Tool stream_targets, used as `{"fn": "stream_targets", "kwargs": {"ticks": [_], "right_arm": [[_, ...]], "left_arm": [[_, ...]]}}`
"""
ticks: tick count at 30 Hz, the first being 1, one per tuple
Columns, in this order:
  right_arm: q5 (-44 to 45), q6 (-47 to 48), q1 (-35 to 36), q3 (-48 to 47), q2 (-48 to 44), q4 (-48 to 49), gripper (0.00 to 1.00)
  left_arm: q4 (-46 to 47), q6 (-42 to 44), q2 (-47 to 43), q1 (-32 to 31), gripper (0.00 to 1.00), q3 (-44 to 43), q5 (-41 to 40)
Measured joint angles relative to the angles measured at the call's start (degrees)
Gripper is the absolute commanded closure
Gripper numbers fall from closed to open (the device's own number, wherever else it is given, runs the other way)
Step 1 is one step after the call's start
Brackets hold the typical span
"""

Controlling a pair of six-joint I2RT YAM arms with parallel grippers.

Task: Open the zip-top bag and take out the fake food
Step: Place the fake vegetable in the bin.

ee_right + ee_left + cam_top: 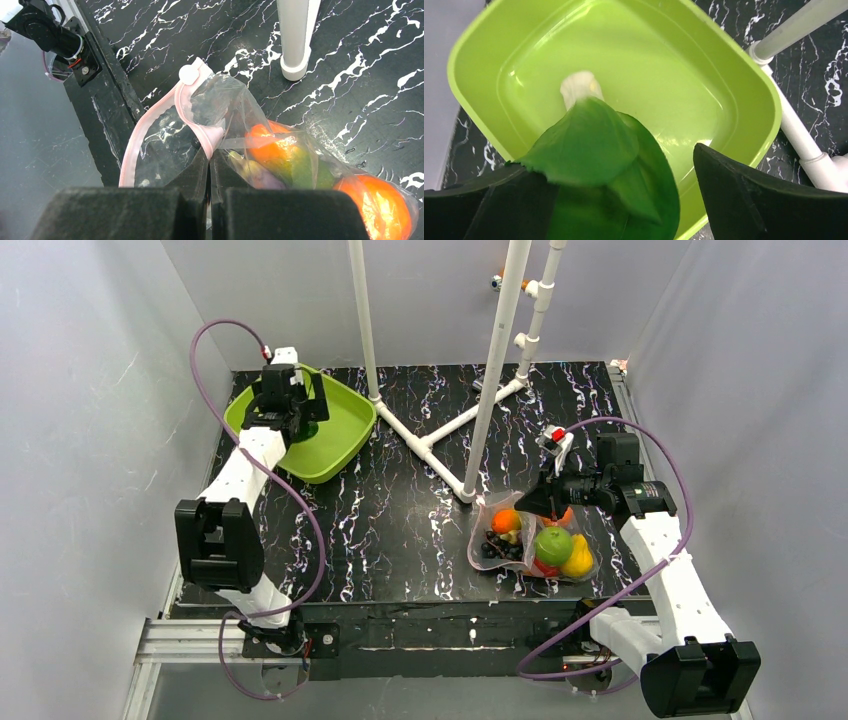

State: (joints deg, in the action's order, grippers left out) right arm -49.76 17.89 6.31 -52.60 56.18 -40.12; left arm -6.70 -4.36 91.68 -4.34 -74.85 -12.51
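Standing here, I can make out no lettering, number, brand mark or sign anywhere: nothing legible on the zip-top bag [235, 107], and nothing on the lime-green tray [724, 75].
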Motion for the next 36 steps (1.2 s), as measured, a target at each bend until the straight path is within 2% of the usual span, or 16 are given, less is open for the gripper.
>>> {"fn": "stream_targets", "kwargs": {"ticks": [8, 16, 27, 36], "right_arm": [[-0.3, 0.0, -0.3, 0.3, 0.0, 0.1, 0.99], [-0.6, -0.1, -0.7, 0.9, -0.4, 0.2, 0.99], [-0.9, -0.1, -1.1, 1.1, -1.3, 0.2, 0.99], [-1.3, -0.1, -1.4, 1.6, -1.6, 0.4, 0.99]], "left_arm": [[-4.9, -7.8, -3.0, 1.3, 0.02, 0.2, 6.8], [-4.5, -11.0, -14.6, 1.2, 0.02, 3.1, 10.9], [-5.8, -12.0, -14.8, 1.2, 0.02, 4.8, 16.0], [-7.7, -16.3, -18.1, 1.2, 0.02, 6.2, 26.6]]}}
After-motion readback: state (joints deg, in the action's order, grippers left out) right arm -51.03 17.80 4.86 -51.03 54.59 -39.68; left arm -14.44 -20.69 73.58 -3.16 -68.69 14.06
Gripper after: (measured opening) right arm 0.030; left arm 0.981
